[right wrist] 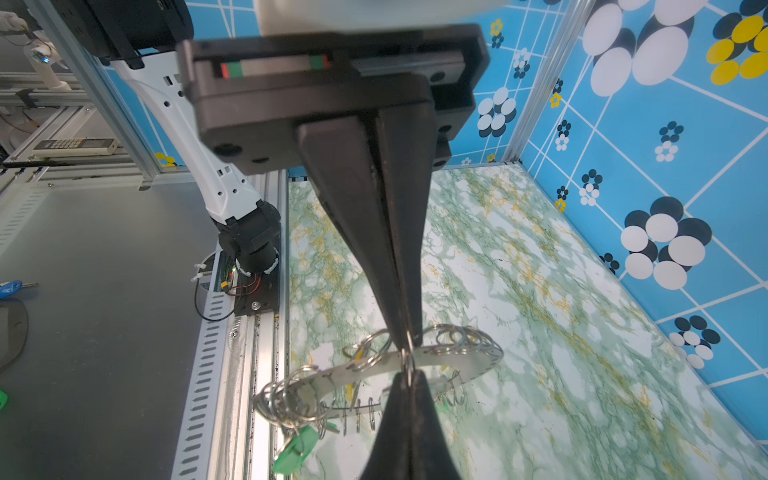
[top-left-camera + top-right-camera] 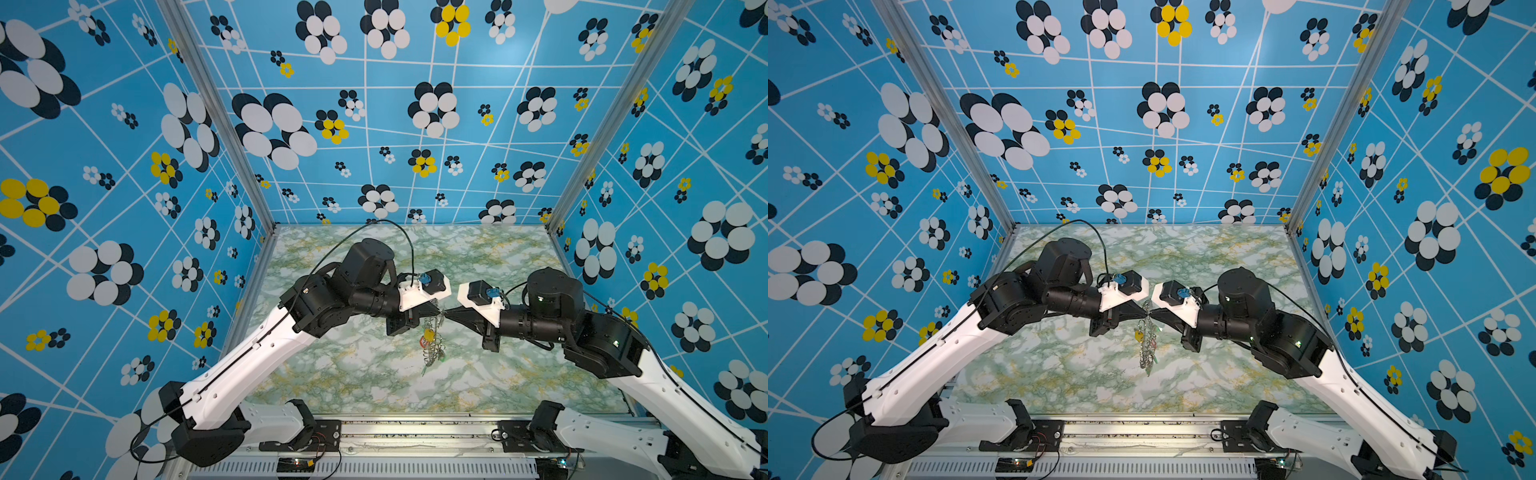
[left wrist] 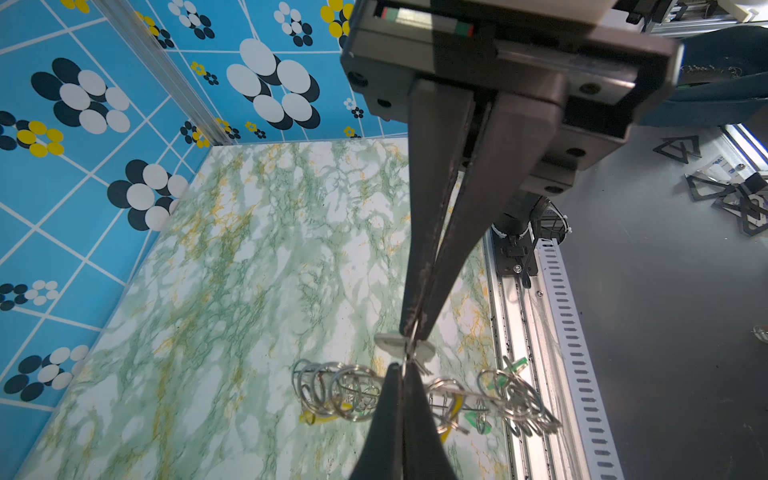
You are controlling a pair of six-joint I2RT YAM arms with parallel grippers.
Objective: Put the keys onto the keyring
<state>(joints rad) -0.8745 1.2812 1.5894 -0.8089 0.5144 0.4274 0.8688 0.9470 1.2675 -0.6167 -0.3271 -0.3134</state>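
Both grippers meet tip to tip above the middle of the marble-patterned worktop (image 2: 498, 266), the left gripper (image 2: 439, 311) and the right gripper (image 2: 448, 313) each clamped tight on one small wire loop (image 1: 409, 358) at the rim of the keyring (image 2: 432, 353), which hangs on edge beneath them, clear of the surface. Each arm rises from a base at the worktop's near edge, white upper link slanting inward, elbow bent high, black forearm almost level, the two pointing at each other. Several keys (image 2: 427, 334) with yellow, red and green tags dangle from the ring's fringe of loops. The right wrist view shows a green tag (image 1: 297, 446) hanging from a cluster of loops at one end. In the left wrist view a pale mint tag (image 3: 388, 343) sits just beside the left fingertips (image 3: 415, 324), and whether it is pinched too cannot be told
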